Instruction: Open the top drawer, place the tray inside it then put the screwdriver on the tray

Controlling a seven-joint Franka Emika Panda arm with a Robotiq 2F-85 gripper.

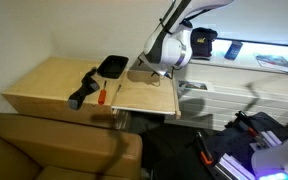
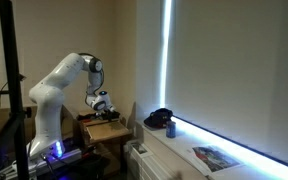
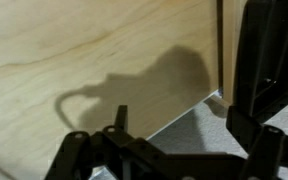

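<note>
Item: my gripper (image 1: pixel 156 73), hanging low over the far end of the top drawer (image 1: pixel 144 97), which stands pulled out from the wooden cabinet (image 1: pixel 44 85) with its pale floor bare. Jaws: wide apart. The wrist view shows dark linkage along its bottom edge and the black tray at its right edge, over wood grain and a strip of grey wall (image 3: pixel 189 130), and both finger tips can be made out. Item: the tray (image 1: pixel 112 66), black, on the cabinet top at the back corner, near my gripper, not yet inside the drawer. Item: the screwdriver (image 1: pixel 99 95), orange handle, on the cabinet top toward the front, just beside a black angular tool (image 1: pixel 82 90). Hazards, as I judge them:
- Lifting away with a finger caught on the drawer's edge would jerk the drawer or push it back shut.
- The tray's low rim gives little to pinch, so a shallow grip may tip it or slide it toward the wall.
- A careless swing across the top could knock the screwdriver, which would roll off the edge.
- A tray set down crooked on the drawer's side would rock.
</note>
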